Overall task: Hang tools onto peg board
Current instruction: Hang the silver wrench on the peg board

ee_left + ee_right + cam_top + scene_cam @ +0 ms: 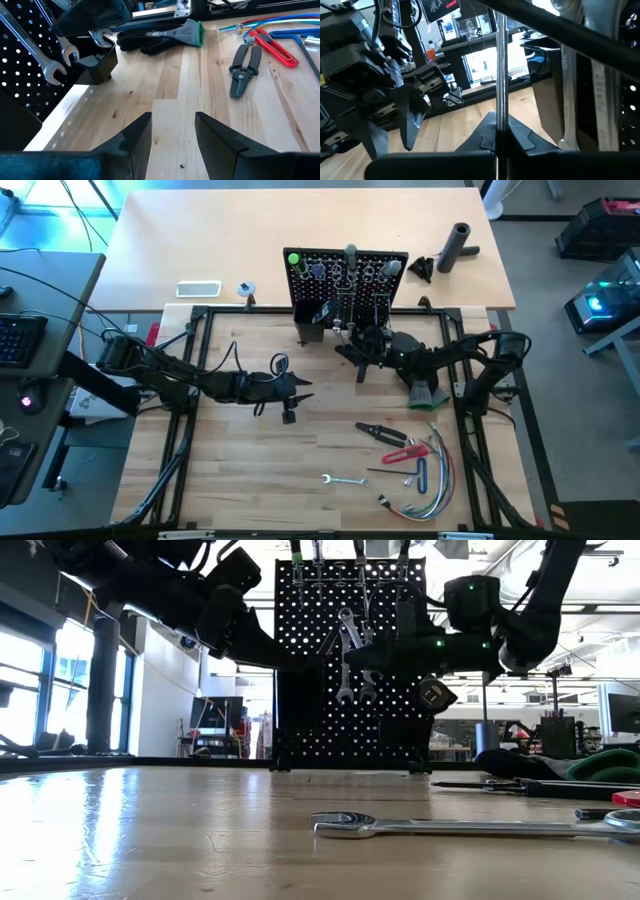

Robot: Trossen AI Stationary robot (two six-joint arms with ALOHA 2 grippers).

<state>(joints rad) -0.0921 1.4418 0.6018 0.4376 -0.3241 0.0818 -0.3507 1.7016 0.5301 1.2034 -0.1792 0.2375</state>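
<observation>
A pale wooden tabletop [250, 470] of long planks carries everything. Toward its far edge the black peg board [346, 280] stands upright on its base. Near the right side lies a black glove [425, 390] with a green cuff. Closer to the front right are black pliers [383, 433], a red-handled tool [408, 452], a bundle of coloured wires [432, 485] and a hex key [421, 477], close together. A silver wrench [342, 479] lies flat just left of them, apart

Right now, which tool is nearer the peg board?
Right. The right tool is at the peg board face, shut on a thin metal rod; the left tool hangs farther back over the table.
</observation>
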